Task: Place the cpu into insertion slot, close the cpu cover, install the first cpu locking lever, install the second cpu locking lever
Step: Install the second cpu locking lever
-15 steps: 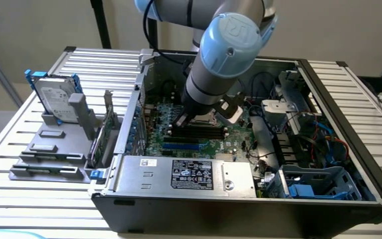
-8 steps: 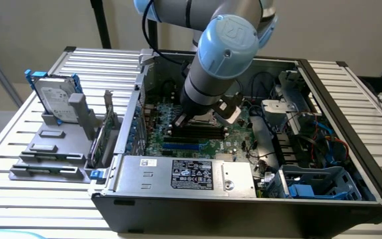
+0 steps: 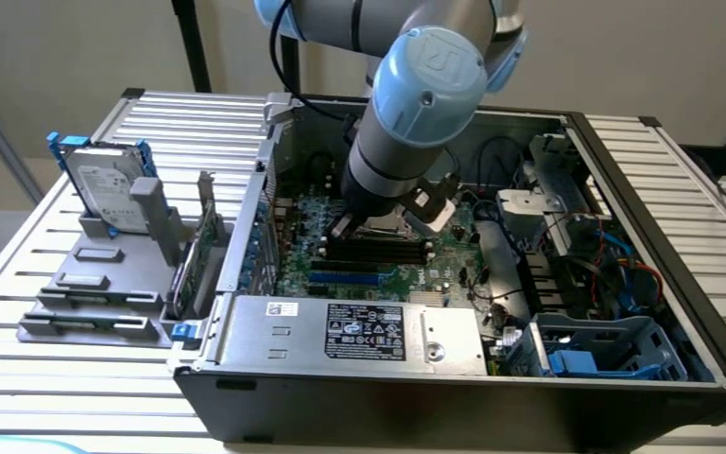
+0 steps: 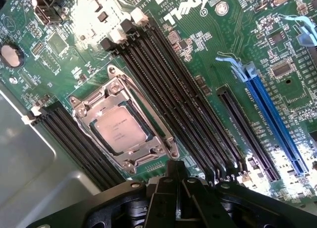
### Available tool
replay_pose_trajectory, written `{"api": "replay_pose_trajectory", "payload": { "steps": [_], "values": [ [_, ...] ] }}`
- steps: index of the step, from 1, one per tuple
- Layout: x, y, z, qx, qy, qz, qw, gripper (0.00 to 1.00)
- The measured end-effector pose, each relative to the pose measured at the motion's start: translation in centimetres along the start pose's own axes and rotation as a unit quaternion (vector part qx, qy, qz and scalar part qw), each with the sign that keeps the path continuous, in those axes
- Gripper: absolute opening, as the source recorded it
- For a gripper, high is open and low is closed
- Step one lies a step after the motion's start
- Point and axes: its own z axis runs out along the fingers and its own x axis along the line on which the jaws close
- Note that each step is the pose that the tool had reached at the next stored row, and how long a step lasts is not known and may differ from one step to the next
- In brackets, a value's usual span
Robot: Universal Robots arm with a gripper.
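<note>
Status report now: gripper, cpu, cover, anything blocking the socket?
Gripper shut, holding nothing, just beside the insertion slot. Cpu seated in slot, cpu cover closed over it. Nothing in the way at the socket.

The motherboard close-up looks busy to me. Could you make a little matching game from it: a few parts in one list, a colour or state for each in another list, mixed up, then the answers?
Parts:
1. cpu
2. cpu cover
3. long expansion slot
4. gripper

Descriptions:
A. bright blue
B. black, fingers shut together
C. pale silvery square lying in the insertion slot
D. shiny metal frame closed around the chip

Pairs: 1-C, 2-D, 3-A, 4-B
</note>
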Motion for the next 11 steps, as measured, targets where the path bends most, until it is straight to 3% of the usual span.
{"api": "replay_pose_trajectory", "payload": {
  "steps": [11],
  "values": [
    [-0.16,0.23,0.62,-0.0042,0.0028,-0.003,1.0000,0.11]
  ]
}}
